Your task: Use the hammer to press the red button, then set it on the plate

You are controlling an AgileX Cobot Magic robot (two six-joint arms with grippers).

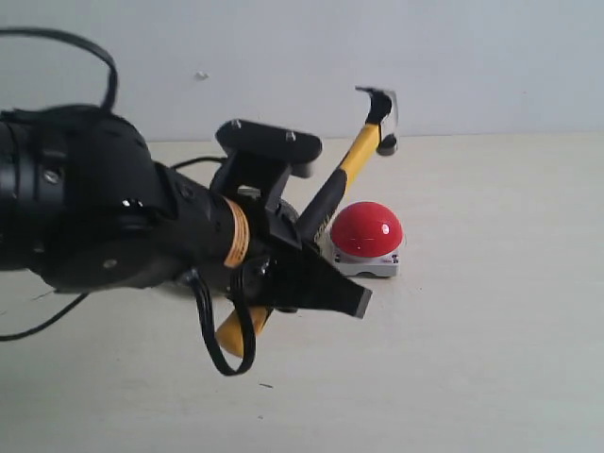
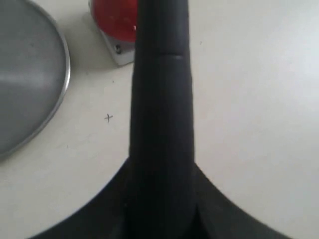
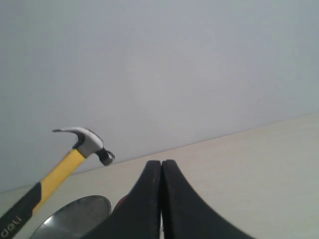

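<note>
yellow-black claw hammer, dark steel head (image 1: 354,162): tilted, head up, frame ctr | glossy red dome button (image 1: 366,229): just right of handle | round silver metal plate (image 2: 30,74): nr button, apart

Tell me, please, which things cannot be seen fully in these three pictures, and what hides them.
- Plate: missing from the exterior view, perhaps behind the left arm; the left wrist view's edge cuts it off.
- Button: in the left wrist view, partly behind the hammer handle and cut by the edge.
- Hammer's head: outside the left wrist view.
- Right claw: absent from the exterior view; it covers most of the button in its own view.
</note>
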